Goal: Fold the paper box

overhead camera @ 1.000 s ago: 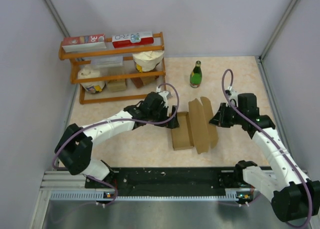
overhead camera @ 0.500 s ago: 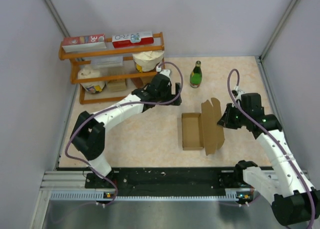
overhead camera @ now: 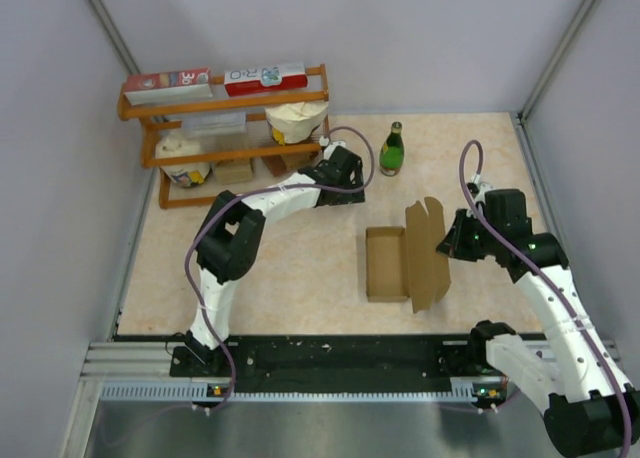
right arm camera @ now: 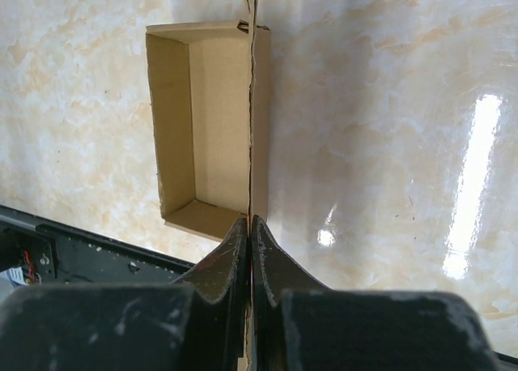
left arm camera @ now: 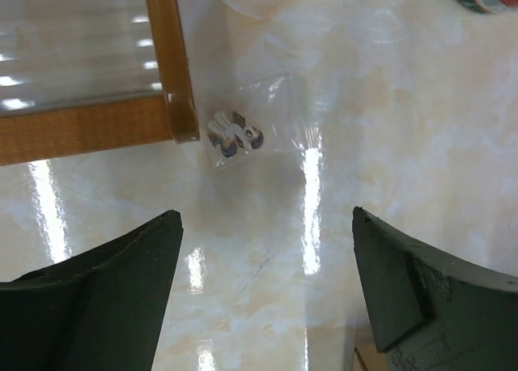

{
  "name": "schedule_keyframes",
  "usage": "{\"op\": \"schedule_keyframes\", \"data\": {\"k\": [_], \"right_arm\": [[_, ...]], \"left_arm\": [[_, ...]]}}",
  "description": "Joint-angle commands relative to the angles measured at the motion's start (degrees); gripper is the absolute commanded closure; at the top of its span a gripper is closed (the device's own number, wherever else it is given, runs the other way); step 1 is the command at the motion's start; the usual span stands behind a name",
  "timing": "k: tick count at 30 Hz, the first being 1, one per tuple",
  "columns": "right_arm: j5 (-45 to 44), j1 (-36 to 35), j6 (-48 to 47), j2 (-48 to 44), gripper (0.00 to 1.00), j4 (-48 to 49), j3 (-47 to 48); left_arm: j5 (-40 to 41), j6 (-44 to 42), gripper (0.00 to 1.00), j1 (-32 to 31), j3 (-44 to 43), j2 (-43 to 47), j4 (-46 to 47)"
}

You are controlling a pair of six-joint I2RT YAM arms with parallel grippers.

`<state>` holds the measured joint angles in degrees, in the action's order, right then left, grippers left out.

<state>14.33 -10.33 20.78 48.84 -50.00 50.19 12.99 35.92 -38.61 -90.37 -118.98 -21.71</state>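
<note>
Presently, the paper box (overhead camera: 386, 264) is found on the table (overhead camera: 290, 278), nearer to the arm bases than the green bottle (overhead camera: 391, 148) and slightly to the bottle's right. Its tray is formed and open upward, and its lid panel is stood up along the tray's right side. The edge of that panel is pinched between the pressed-together fingers of the right gripper (right arm camera: 249, 221). The left gripper (left arm camera: 267, 225) is held just left of the bottle, by the foot of the wooden shelf (overhead camera: 225, 138), its fingers spread wide with nothing between them.

Several failures may be expected. The tray is braced by nothing, so it could be dragged or tipped if the lid is swung over it. The thin card is gripped only at its edge, so it could be slipped from, creased off its fold line, or torn. The bottle or shelf could be knocked if the left arm is swung carelessly toward the box.
</note>
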Motion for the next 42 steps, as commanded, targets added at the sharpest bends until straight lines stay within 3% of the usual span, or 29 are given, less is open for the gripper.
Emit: {"op": "schedule_keyframes", "data": {"k": [1, 6, 20, 30, 42], "right_arm": [[0.53, 0.57, 0.06, -1.2, 1.0, 0.43, 1.22], [0.79, 0.57, -0.12, -1.38, 1.0, 0.6, 1.13], [1.93, 0.48, 0.06, -1.82, 1.0, 1.57, 1.05], [1.41, 0.57, -0.12, -1.55, 1.0, 1.92, 0.87], [1.67, 0.48, -0.91, -1.29, 1.0, 2.36, 0.52]], "left_arm": [[6.51, 5.03, 0.09, 0.47, -4.2, -1.34, -1.31], [8.36, 8.55, 0.08, 0.73, -5.96, -3.8, -1.66], [9.68, 10.57, 0.21, 0.91, -6.84, -6.97, -2.63], [12.49, 10.92, 0.18, 0.82, -11.15, -10.22, -6.85], [13.99, 12.24, 0.29, 0.03, -10.88, -11.71, -8.26]]}}
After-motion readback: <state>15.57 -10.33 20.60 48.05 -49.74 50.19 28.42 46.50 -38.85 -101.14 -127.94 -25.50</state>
